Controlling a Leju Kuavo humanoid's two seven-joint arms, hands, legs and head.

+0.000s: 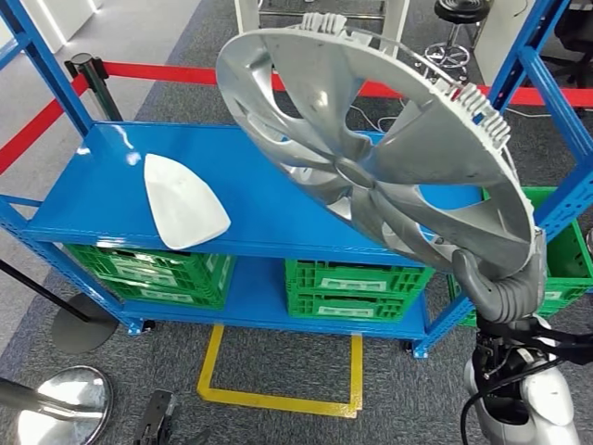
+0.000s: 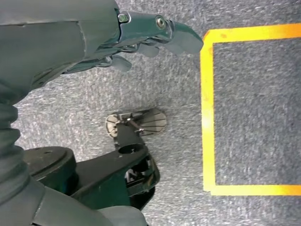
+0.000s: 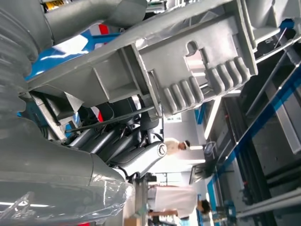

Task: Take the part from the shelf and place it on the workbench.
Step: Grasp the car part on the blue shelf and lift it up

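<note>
Grey carpet [image 1: 392, 408] with a yellow taped square [image 1: 280, 400] lies before the blue shelf [image 1: 105, 199]. I see my right hand [image 1: 493, 289] gripping the silver wheel cover [image 1: 363, 158] by its lower rim, raised above the shelf, tilted, smooth face toward me. My left hand [image 2: 156, 33] hangs empty, fingers loosely extended. A white panel [image 1: 183, 202] rests on the shelf, green crates [image 1: 353, 287] below.
</note>
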